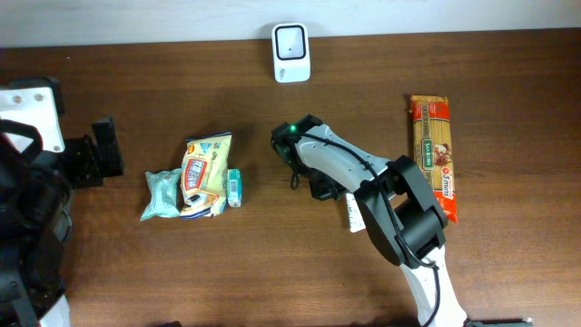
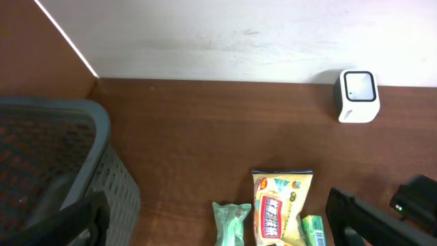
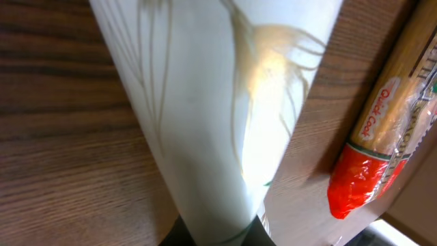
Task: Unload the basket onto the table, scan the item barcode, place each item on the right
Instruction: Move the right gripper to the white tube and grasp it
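Brown wooden table (image 1: 136, 263) carried everything in the scene. At its far edge, against the pale wall, stood the white scanner (image 1: 290, 52), well apart from the rest. Near the middle of the table the right gripper (image 3: 213, 236) was closed, and a white packet (image 3: 212, 102) with a faint plant drawing ran out from between its fingers; it seemed to be pinched there, though the wrist view showed only a dark sliver of the fingers under the packet. From overhead the packet showed as a small white strip under the arm, near of the scanner and slightly right. A long spaghetti pack (image 1: 434, 154) lay to the right of it, apart from it. The left gripper (image 1: 113, 150) hung at the left side with its fingers spread wide and nothing between them. To its right lay a cluster: a pale green pouch (image 1: 162, 193), a yellow snack bag (image 1: 204, 173) overlapping it, and a small green box (image 1: 235, 186) just beside the bag. A grey basket (image 2: 54, 164) filled the left of the left wrist view
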